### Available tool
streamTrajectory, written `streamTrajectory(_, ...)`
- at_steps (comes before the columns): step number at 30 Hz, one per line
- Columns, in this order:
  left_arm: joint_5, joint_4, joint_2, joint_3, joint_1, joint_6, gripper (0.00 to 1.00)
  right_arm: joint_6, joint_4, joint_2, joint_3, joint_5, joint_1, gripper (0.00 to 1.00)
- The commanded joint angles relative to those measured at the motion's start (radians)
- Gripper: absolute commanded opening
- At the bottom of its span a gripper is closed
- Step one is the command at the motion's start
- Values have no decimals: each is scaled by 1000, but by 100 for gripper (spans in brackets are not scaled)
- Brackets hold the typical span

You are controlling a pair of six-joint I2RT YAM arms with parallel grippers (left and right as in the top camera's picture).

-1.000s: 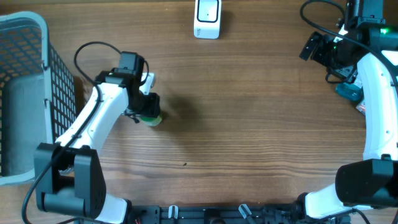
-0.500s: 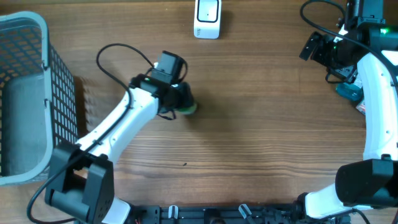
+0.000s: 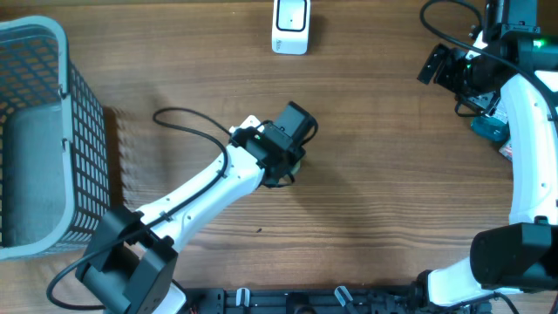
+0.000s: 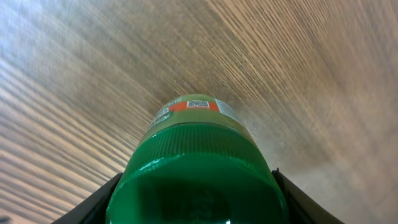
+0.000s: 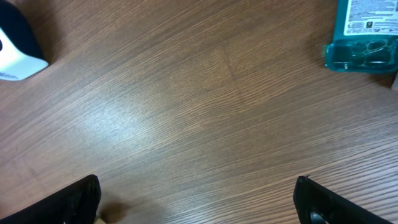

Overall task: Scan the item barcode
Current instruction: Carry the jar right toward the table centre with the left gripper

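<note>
The item, a container with a green ribbed cap (image 4: pixel 198 168) and a label with an orange stripe (image 4: pixel 196 105), fills the left wrist view. My left gripper (image 4: pixel 196 177) is shut on it, one black finger on each side of the cap. Overhead, that gripper (image 3: pixel 290 146) hangs over the middle of the table, below the white barcode scanner (image 3: pixel 290 24) at the far edge, and it hides the item. My right gripper (image 3: pixel 440 66) is at the far right, open with nothing between its fingers (image 5: pixel 74 200). The scanner (image 5: pixel 15 43) also shows in the right wrist view's upper left corner.
A grey mesh basket (image 3: pixel 52 52) stands at the left edge. A teal package (image 3: pixel 490 129) lies at the right edge by the right arm; the right wrist view shows the teal package (image 5: pixel 364 34) top right. The left arm's cable loops over the table.
My left arm has carried the item to the right, from near the basket to the middle of the table. The right arm has not moved.
</note>
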Motion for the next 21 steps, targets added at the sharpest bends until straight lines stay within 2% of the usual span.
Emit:
streamTrajectory(1,-81,0,21,27,-30,-267,48,-26,-2,14,-5,-37,2,100)
streamTrajectory(3,-75,-3,40,27,-33,-323,46,-27,-2,14,-5,-43,2,100)
streamTrajectory(5,-48,-2,75,27,-36,-398,56,-27,-2,14,-5,-42,2,100)
streamTrajectory(7,-18,-2,116,27,-36,-440,49,-27,-2,14,-5,-42,2,100)
streamTrajectory(9,5,-2,145,27,-35,-455,50,-27,-2,14,-5,-43,2,100)
streamTrajectory(13,22,-3,164,27,-35,-478,63,-27,-2,14,-5,-43,2,100)
streamTrajectory(14,23,2,164,27,-35,-478,72,-27,-2,14,-5,-43,2,100)
streamTrajectory(15,26,4,164,27,-35,-478,91,-27,-2,14,-5,-43,2,100)
streamTrajectory(16,29,10,163,27,-35,-478,100,-27,-2,14,-5,-43,2,100)
streamTrajectory(20,48,23,162,27,-41,-469,100,-27,-2,14,-5,-43,2,100)
streamTrajectory(21,52,53,159,27,-50,-435,100,-27,-1,14,-5,-42,2,100)
